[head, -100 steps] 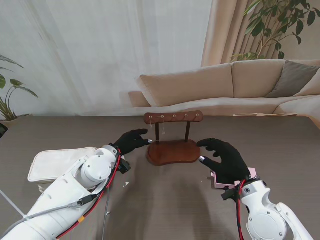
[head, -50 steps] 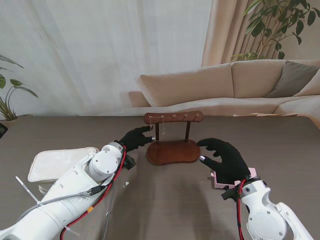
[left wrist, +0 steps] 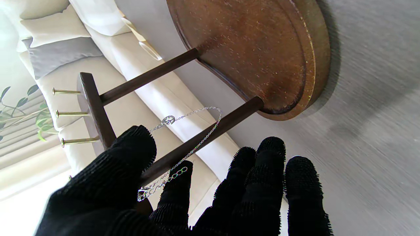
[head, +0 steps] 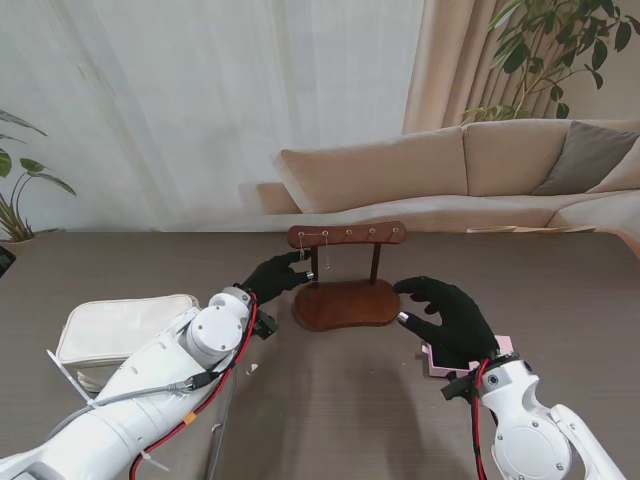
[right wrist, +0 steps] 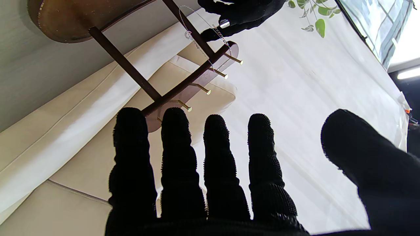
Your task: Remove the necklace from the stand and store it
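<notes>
Wooden jewellery stand [head: 345,290], counter [head: 330,400] centre. Silver necklace [left wrist: 193,137] on its pegs, pinched by left hand [head: 277,276], 9 o'clock. Right hand [head: 447,318], 3 o'clock, spread, empty.

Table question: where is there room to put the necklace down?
Bare table lies nearer to me than the wooden stand, between both arms. Left lies the white pouch; right, a pink box under the right hand. Around the left hand is crowded.

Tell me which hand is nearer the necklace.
Left. The left hand is at the necklace, fingers around its chain by the stand's left post. The right hand hovers open, off the stand's right end.
</notes>
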Controlling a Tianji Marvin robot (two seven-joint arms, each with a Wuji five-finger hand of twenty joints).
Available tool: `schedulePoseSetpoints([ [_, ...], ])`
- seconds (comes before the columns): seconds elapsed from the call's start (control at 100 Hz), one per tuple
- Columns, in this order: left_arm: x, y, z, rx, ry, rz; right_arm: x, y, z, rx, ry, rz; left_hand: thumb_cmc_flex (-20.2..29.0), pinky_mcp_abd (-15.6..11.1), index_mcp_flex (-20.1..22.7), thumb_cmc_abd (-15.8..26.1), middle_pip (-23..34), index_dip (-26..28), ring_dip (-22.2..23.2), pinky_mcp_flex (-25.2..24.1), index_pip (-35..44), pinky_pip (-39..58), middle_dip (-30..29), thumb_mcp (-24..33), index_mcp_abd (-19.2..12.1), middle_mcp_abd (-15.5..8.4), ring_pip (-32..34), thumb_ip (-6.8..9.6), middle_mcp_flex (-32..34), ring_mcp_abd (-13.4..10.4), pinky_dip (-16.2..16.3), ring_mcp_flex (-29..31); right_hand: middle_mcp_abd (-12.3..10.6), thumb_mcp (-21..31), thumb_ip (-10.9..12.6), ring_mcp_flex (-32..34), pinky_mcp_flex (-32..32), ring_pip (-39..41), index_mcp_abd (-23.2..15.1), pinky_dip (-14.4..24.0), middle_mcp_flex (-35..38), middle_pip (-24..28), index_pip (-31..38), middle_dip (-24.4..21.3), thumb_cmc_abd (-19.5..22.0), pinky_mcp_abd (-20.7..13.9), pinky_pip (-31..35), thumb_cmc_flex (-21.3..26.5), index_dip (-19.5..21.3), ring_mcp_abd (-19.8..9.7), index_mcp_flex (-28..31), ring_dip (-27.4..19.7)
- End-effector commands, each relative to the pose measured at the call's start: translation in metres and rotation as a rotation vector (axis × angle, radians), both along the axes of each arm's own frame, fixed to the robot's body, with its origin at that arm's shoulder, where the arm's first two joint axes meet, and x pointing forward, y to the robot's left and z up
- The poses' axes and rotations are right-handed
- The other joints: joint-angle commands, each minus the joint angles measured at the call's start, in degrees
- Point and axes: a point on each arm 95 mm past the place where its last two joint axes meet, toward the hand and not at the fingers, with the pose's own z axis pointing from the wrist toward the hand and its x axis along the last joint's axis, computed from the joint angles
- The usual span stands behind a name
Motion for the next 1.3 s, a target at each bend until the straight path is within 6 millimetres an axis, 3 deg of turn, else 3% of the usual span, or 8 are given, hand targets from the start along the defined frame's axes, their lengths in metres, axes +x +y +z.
schedulePoseSetpoints([
  [0.0,-0.002,-0.008,0.001,-0.014,0.009,-0.015,-0.001,0.004,-0.002,-0.001,0.011,0.014,-0.51,-0.46,3.05,-1.55,-0.34,2.12,-0.10,-1.76,2.88,-1.35,0.05,1.08,-3.87,-0.76,-0.52,0.18,0.92,0.29,-0.73,-1.16,0.59,-0.91,0.98,-1.25,-13.40,-0.63,-0.14,0.03,0.86,-0.68,-0.70,-0.49,-0.24,1.15,-1.28,-1.13,0.38,-0.11,0.55,-0.30],
  [0.32,-0.002,-0.010,-0.005,-0.066,-0.011,0.010,-0.001,0.005,-0.004,0.000,0.019,0.019,0.88,-0.51,8.01,-1.50,-0.37,6.01,-0.17,-2.76,6.34,-3.35,-0.54,2.10,-5.10,-1.11,-0.63,0.11,1.56,0.21,-1.10,-1.64,0.66,-0.90,1.03,-1.24,-13.40,-0.66,0.13,0.09,0.86,-0.72,-0.69,-0.49,0.06,1.12,-1.34,-1.20,0.37,-0.06,0.41,-0.30],
  [0.9,-0.001,-0.019,-0.009,-0.155,-0.033,0.019,0.000,0.007,-0.006,0.004,0.027,0.021,5.71,-1.25,12.22,-2.34,0.63,9.85,-0.10,-4.26,10.49,-5.63,0.85,3.39,-4.38,-1.41,-0.36,-0.50,2.85,-0.12,-0.50,-0.70,0.81,-0.77,1.09,-1.24,-13.42,-0.68,0.42,0.17,0.92,-0.68,-0.62,-0.48,0.46,1.17,-1.43,-1.21,0.31,0.09,0.30,-0.30],
  [0.97,0.000,-0.021,-0.009,-0.173,-0.037,0.026,0.000,0.007,-0.006,0.004,0.029,0.021,8.91,-1.27,13.24,-3.50,0.91,13.86,-0.01,-3.96,12.60,-5.23,2.02,1.57,-3.93,-1.46,-0.15,-2.24,3.91,-0.02,0.23,0.13,0.77,-0.76,1.10,-1.33,-13.38,-0.71,0.47,0.19,0.86,-0.71,-0.65,-0.50,0.55,1.06,-1.41,-1.21,0.29,0.18,0.22,-0.30],
  [1.07,0.000,-0.021,-0.009,-0.173,-0.049,0.030,0.000,0.007,-0.006,0.004,0.030,0.022,12.19,-1.11,14.34,-4.46,1.63,18.01,0.14,-3.29,15.40,-4.41,3.81,-1.00,-3.22,-1.43,0.24,-2.81,5.37,-0.13,0.99,1.57,0.79,-0.79,1.10,-1.31,-13.42,-0.71,0.54,0.19,0.86,-0.72,-0.65,-0.50,0.58,1.08,-1.45,-1.23,0.27,0.00,0.23,-0.30],
  [1.29,0.001,-0.024,-0.008,-0.186,-0.069,0.050,0.000,0.008,-0.007,0.004,0.032,0.025,17.89,-0.44,14.97,-4.73,2.09,22.68,0.41,-2.25,24.30,-2.66,6.32,-7.94,-0.90,-1.36,0.86,-1.40,7.75,0.21,1.00,3.78,0.83,-0.77,1.12,-1.33,-13.40,-0.72,0.52,0.22,0.89,-0.72,-0.66,-0.51,0.64,1.06,-1.45,-1.23,0.25,0.04,0.24,-0.30],
])
